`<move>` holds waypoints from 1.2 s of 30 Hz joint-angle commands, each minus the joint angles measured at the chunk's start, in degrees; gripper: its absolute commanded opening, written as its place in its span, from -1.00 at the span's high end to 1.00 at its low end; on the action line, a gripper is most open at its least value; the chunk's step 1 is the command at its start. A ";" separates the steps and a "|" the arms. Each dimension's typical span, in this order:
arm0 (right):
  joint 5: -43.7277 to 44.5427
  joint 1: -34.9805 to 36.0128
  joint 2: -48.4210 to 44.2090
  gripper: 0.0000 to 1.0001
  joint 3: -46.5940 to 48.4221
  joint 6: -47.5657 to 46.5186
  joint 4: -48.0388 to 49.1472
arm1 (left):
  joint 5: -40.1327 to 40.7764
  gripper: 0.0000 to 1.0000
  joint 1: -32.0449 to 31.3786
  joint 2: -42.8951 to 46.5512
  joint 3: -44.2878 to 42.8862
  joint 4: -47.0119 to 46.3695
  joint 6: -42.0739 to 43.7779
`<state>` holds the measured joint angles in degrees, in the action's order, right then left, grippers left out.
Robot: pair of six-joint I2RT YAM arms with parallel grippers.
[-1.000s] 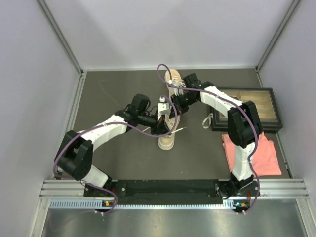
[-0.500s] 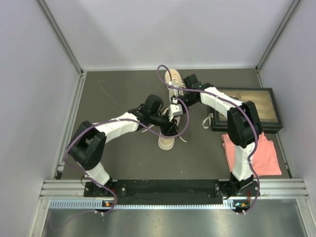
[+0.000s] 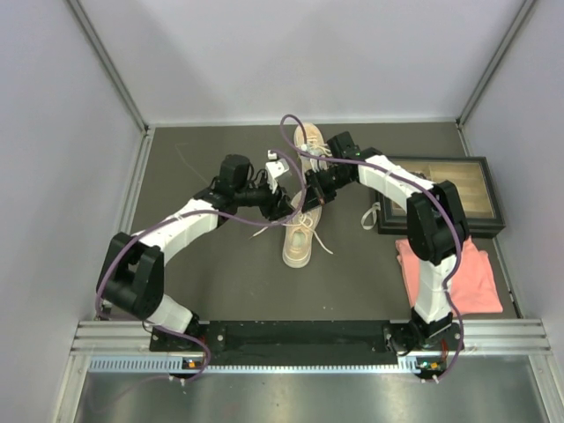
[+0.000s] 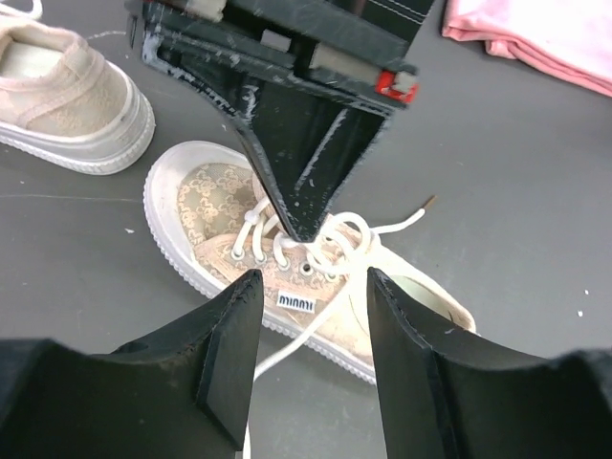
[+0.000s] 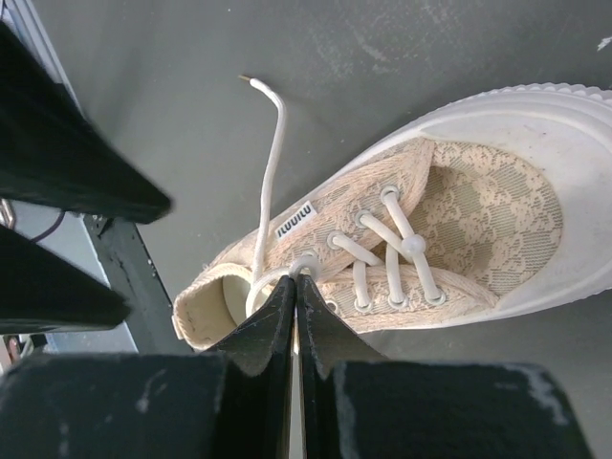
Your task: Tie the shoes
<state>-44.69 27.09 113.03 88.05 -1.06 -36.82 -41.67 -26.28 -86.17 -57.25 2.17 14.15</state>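
The left gripper [image 4: 313, 287] hangs with its fingers apart and nothing between them, just above the nearer shoe [image 4: 287, 263]. The right gripper [image 5: 295, 284] has its fingers pressed together, tips at that shoe's top eyelets; whether a strand is nipped there I cannot tell. The shoe lies mid-table, with the 2nd shoe [image 3: 310, 141] just beyond it toward the back wall. To do this step well, the left gripper should probably come down on the loose strand [image 4: 277, 349] trailing below it, well clear of the right tips, and draw it sideways while the right pins the crossing. The other lace end [image 4: 402, 222] lies free on the table [image 3: 203, 256], whose left side is open for a long pull. The right side is tighter, with a dark framed box [image 3: 441, 189] and a pink cloth [image 3: 449, 273] near the shoe
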 commanded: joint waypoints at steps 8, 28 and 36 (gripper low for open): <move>-2.42 1.12 -4.40 1.00 1.33 -1.23 2.19 | -2.98 -0.02 -0.17 -3.39 1.79 -5.78 -2.82; -2.60 1.30 -5.10 1.00 0.72 -4.04 1.31 | -14.48 -0.34 0.62 -14.72 -5.05 -2.44 6.32; -2.69 1.21 -4.75 1.00 0.81 -3.86 1.57 | -17.57 -0.15 0.71 -17.27 -8.22 0.46 8.61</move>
<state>-46.00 27.75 111.46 88.05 -3.88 -36.45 -55.42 -25.89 -102.02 -62.39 0.82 19.84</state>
